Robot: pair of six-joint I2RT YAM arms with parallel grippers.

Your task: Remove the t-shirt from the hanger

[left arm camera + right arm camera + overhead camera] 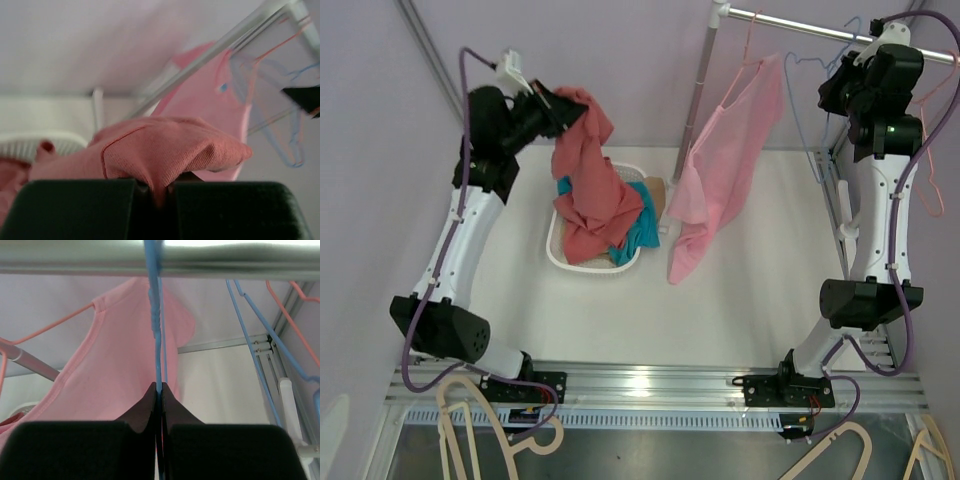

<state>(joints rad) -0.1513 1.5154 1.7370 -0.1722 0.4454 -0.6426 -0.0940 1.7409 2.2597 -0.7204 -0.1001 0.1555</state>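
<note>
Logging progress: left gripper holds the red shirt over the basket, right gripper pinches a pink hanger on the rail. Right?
No: the right wrist view shows the right gripper pinching a blue hanger on the rail, not pink. The left gripper does hold the red shirt over the basket.

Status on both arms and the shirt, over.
Left gripper shut on red t-shirt, which trails into the basket. Right gripper shut on bare blue hanger at the rail. Pink t-shirt hangs between them.
</note>
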